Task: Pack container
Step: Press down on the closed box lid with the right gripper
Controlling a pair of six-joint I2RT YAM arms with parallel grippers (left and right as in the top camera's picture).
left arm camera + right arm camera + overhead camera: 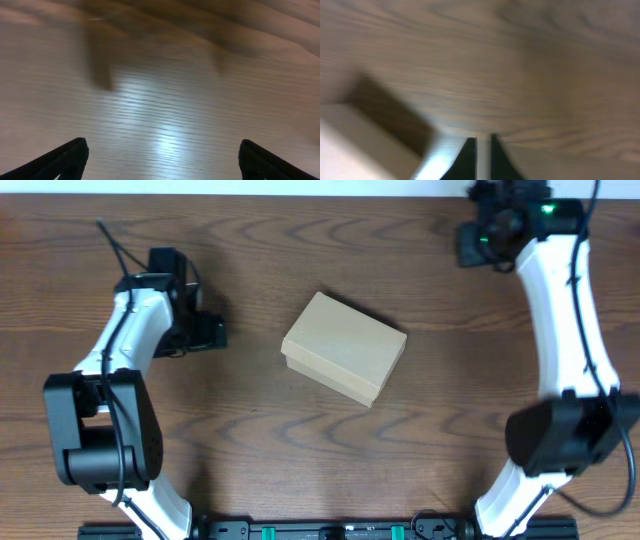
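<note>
The container (344, 347) is a tan cardboard box with its lid closed, lying at an angle in the middle of the wooden table. My left gripper (212, 333) is to its left, apart from it. In the left wrist view the jaws (162, 150) are wide open and empty over bare wood. My right gripper (468, 244) is at the far right back, well away from the box. In the right wrist view its fingers (482, 142) are nearly together with nothing between them. A blurred tan edge (350, 145) at the lower left there looks like the box.
The wooden table (300, 450) carries nothing but the box. No pens or tape roll are in view. The arm bases stand at the front left (100, 440) and front right (560, 440). The table's back edge runs along the top.
</note>
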